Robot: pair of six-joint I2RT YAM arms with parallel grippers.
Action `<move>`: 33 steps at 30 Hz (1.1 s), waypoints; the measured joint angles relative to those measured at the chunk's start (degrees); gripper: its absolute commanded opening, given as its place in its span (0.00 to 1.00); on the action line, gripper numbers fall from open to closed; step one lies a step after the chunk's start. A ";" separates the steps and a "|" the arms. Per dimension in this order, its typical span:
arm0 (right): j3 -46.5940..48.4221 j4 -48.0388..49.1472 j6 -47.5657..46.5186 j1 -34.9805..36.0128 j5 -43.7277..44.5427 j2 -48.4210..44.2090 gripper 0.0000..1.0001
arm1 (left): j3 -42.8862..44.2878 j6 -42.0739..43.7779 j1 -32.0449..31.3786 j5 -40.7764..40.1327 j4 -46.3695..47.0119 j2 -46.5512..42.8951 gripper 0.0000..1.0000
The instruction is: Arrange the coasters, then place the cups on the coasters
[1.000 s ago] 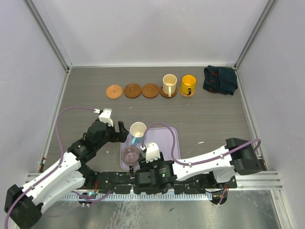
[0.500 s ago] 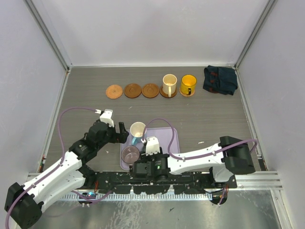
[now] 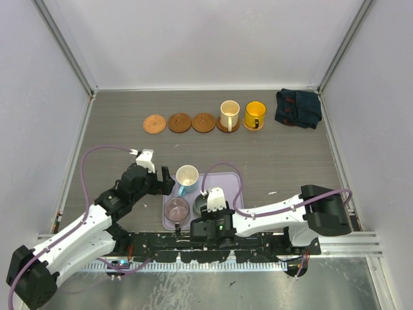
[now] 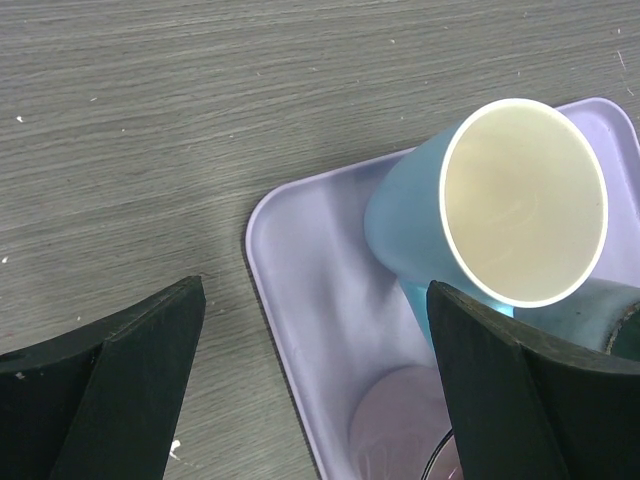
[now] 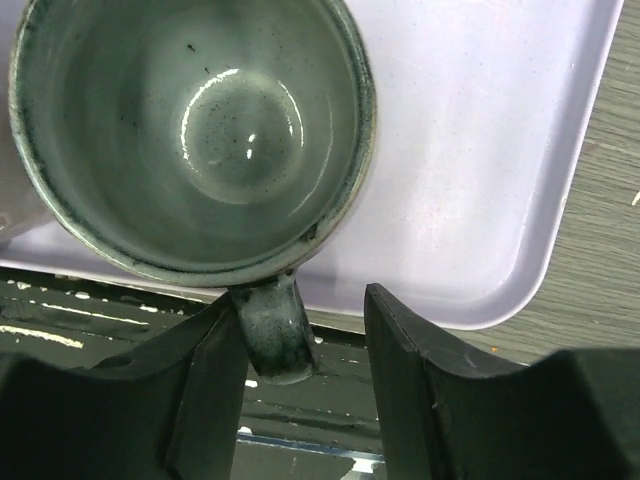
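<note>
**Right gripper narrows on the grey-green cup's handle**

Right gripper (image 5: 300,304) has slid a touch along the near edge of the lavender tray (image 5: 480,150) over the last second, and its jaws have drawn in. The left arm has barely stirred.

Scorecard: all five coasters (image 3: 179,122) sit in a row at the far side of the table. Two are topped, one by the cream cup (image 3: 229,114) and one by the orange-yellow cup (image 3: 255,113). Three discs lie bare.

Three cups wait in the tray: light blue cup (image 4: 410,220) at the far left corner, mauve cup (image 3: 176,208) at the near left, grey-green cup (image 5: 190,130) beside it. I'd call it just under halfway on the cups.

Pose: the right arm reaches low across the front. Its fingers flank the grey-green handle, one against it and a gap on the other side, so nothing is pinched yet. The left gripper (image 4: 315,295) hovers over the tray's left rim. Its jaws are spread wide and hold nothing, with one finger just beside the blue cup.
</note>
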 measured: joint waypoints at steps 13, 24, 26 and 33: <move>1.99 1.25 -3.48 -0.15 -0.42 1.16 0.51 | -0.42 -0.50 0.00 -0.04 0.02 -0.31 0.94; 1.99 3.30 -5.70 -1.40 -2.25 1.29 0.35 | -1.18 -0.55 0.00 -0.07 0.04 -0.94 0.94; 1.90 3.63 -5.99 -1.40 -2.56 1.29 0.28 | -1.18 -0.57 0.00 -0.07 0.04 -0.94 0.93; 1.88 4.59 -6.43 -1.46 -2.78 1.77 0.01 | -1.22 -0.66 0.00 -0.13 0.04 -0.94 0.93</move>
